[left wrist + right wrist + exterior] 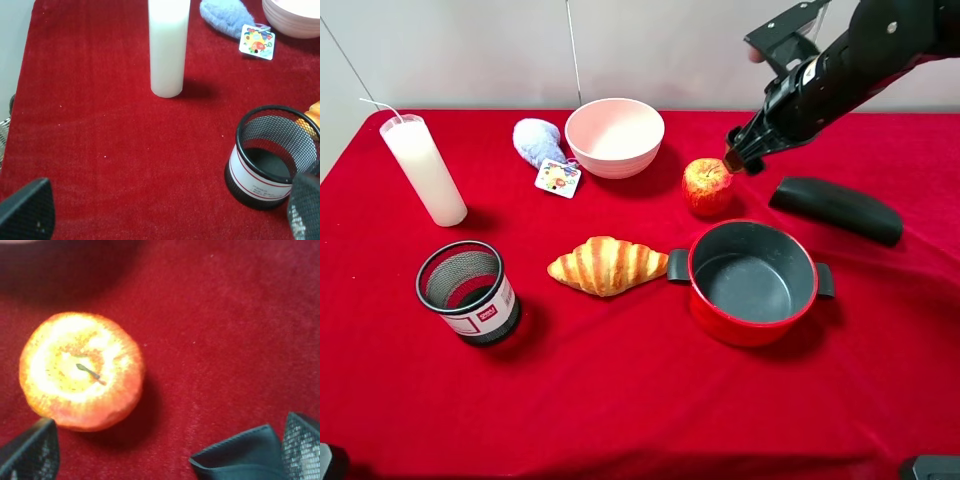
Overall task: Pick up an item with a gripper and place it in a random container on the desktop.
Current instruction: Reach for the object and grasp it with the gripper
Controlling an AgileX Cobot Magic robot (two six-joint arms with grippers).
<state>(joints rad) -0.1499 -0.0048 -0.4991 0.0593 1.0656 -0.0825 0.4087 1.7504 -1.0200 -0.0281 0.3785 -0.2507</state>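
Exterior high view: one apple (708, 185) on red desktop (640, 410), behind one red pot (752, 282), near it but apart. Also one pink bowl (614, 136), one croissant (607, 265) at pot's handle, one mesh cup (468, 292), one white cylinder (423, 170), one blue plush (538, 142), one black oblong thing (835, 208). Right gripper (738, 155) at apple's upper right; contact unclear. Front strip of cloth bare.

Left wrist view: left gripper (165, 220) spread wide, grasping nothing. Mesh cup near one finger; bare cloth reaches to side edge.

Right wrist view: right gripper released, jaws wide. Apple lies just beside one finger (30, 455), mostly in line with gap.
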